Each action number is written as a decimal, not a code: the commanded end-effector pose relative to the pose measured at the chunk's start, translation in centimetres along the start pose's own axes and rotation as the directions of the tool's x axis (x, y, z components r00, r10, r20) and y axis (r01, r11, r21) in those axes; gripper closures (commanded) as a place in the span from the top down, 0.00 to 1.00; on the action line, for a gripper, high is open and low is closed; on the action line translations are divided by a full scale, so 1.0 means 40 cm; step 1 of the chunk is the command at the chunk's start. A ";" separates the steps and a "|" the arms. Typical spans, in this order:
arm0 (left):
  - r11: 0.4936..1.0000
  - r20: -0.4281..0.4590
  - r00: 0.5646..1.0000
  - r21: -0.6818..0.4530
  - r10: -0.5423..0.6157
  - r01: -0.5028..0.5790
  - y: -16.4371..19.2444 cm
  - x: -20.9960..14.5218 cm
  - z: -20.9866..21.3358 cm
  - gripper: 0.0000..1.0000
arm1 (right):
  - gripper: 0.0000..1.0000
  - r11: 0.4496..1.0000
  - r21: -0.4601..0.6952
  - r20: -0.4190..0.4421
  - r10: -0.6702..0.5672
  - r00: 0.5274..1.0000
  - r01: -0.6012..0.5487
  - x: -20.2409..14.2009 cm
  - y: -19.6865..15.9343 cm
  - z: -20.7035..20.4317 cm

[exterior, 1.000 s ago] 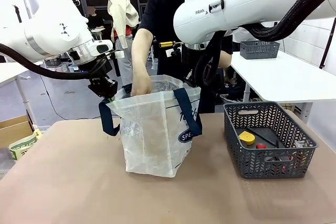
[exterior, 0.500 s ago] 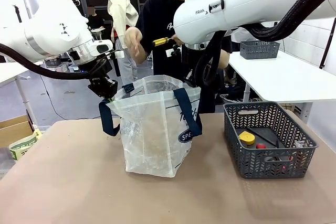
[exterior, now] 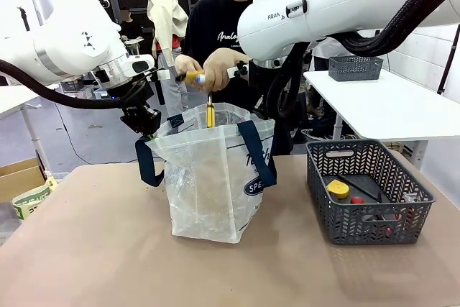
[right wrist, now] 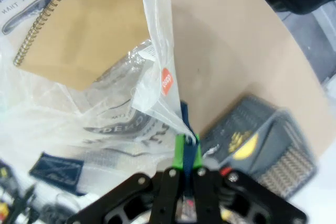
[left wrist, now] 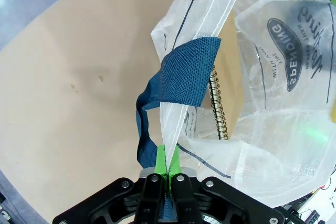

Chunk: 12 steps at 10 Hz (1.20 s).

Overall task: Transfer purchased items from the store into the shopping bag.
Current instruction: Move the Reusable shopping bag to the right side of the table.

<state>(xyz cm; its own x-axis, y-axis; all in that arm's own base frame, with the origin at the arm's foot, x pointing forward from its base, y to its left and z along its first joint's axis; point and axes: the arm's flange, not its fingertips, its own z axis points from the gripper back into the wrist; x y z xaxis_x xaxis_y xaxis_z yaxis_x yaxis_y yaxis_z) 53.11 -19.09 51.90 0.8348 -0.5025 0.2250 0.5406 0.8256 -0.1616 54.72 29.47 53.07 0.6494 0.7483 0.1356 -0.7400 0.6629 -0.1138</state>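
The shopping bag point(exterior: 208, 185) rim is clamped by left tool point(left wrist: 168, 155) and right tool point(right wrist: 187, 149); slippage could see its mouth collapsed.

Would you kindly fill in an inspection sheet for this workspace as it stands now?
Surface: tan table, no spills seen.
Job's things: shopping bag upright mid-table, spiral notebook inside; basket at right holds a yellow-topped piece; person's hands hold a yellow item over the bag.
Clutter: nothing seen.
Grippers: left gripper and right gripper each shut on the bag's rim, holding it open.
Cables: black hose along each arm.
Surroundings: white table with another basket; cardboard box at left.
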 end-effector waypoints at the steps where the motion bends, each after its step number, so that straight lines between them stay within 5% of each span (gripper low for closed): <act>1: 1.000 0.006 1.000 0.003 0.002 -0.002 0.003 -0.002 0.008 0.00 | 0.00 1.000 -0.001 -0.002 -0.002 1.000 0.002 -0.003 -0.004 -0.002; 12: 1.000 0.006 1.000 0.003 0.002 -0.002 0.003 -0.002 0.008 0.00 | 0.00 1.000 -0.001 -0.002 -0.002 1.000 0.002 -0.003 -0.004 -0.002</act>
<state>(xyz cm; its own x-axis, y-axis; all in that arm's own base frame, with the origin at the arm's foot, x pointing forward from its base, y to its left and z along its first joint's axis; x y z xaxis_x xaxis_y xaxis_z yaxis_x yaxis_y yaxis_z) 53.11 -19.09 51.90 0.8348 -0.5025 0.2251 0.5406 0.8256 -0.1616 54.72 29.47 53.08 0.6494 0.7483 0.1358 -0.7400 0.6629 -0.1139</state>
